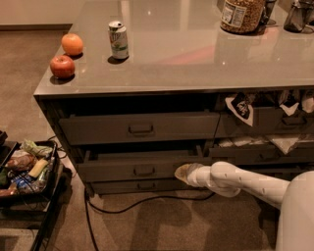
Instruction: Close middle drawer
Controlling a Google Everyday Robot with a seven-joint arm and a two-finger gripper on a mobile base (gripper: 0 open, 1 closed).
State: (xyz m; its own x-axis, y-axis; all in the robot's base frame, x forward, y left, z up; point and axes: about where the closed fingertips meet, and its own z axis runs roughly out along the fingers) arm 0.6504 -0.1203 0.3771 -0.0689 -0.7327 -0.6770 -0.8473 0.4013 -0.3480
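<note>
The middle drawer [122, 169] is a wide dark grey drawer with a small dark centred handle [144, 170]. It stands out only a little from the cabinet, with a thin strip of its inside showing above the front. My gripper [181, 173] is low at the right end of this drawer's front, its tip against or very close to the front panel. My white arm [245, 182] reaches in from the lower right. The taller top drawer [140, 128] also stands slightly out above it. The slim bottom drawer [139, 186] lies below.
On the grey counter [196, 54] stand an apple [62, 66], an orange [72, 44], a can [118, 39] and a jar [240, 14]. A black cable [137, 202] runs over the floor. A black tray of snacks [24, 169] sits left. The right-hand drawers [274, 122] hold bags.
</note>
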